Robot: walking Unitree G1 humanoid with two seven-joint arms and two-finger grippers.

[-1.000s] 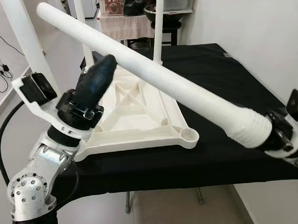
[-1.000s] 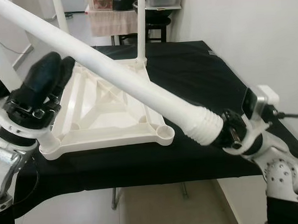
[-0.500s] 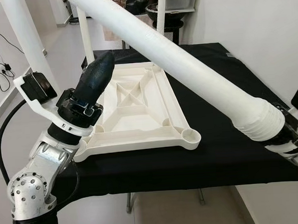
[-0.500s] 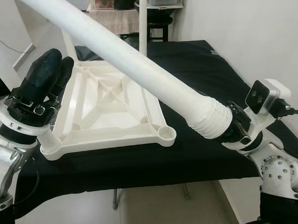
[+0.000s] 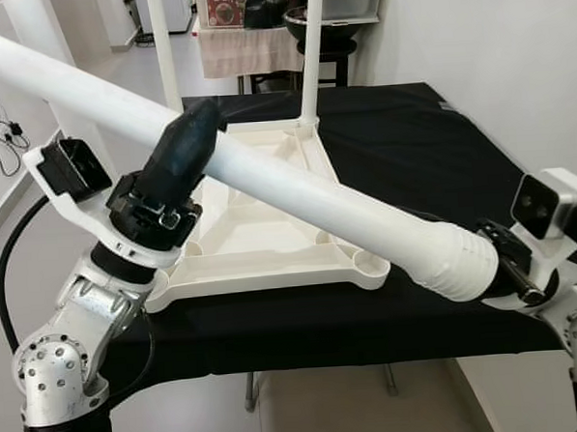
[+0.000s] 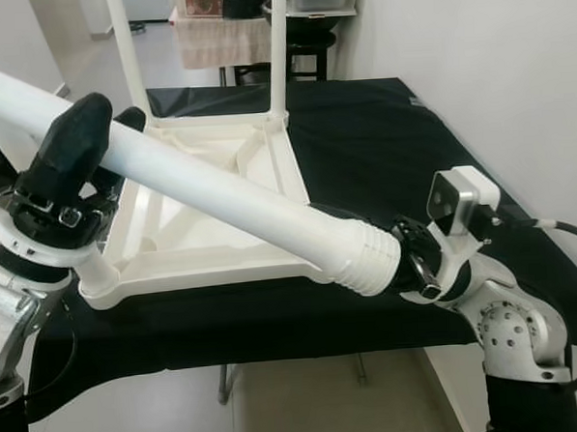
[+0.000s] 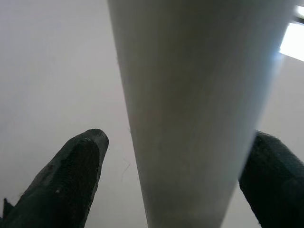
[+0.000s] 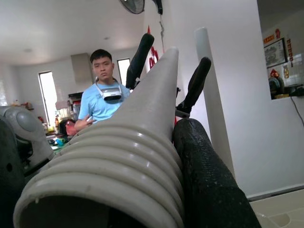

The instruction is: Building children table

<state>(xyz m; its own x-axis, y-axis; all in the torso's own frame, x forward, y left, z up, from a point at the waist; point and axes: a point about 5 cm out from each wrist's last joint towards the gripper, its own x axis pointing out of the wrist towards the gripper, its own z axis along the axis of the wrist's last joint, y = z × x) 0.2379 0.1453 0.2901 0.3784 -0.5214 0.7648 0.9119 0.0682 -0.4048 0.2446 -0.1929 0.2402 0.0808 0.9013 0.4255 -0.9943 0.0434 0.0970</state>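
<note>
The right gripper (image 6: 407, 263) pinches the ribbed, threaded end of a long white table leg (image 5: 297, 191), which reaches away from it across the upturned white tabletop (image 5: 261, 246) on the black cloth (image 5: 430, 150). The left gripper (image 5: 183, 144) has its fingers (image 7: 71, 175) spread either side of the leg's middle, the shaft between them. The leg looks smooth, stiff, hollow and light but unwieldy by its length, probably slippery, so the ribbed end is the surer hold.
</note>
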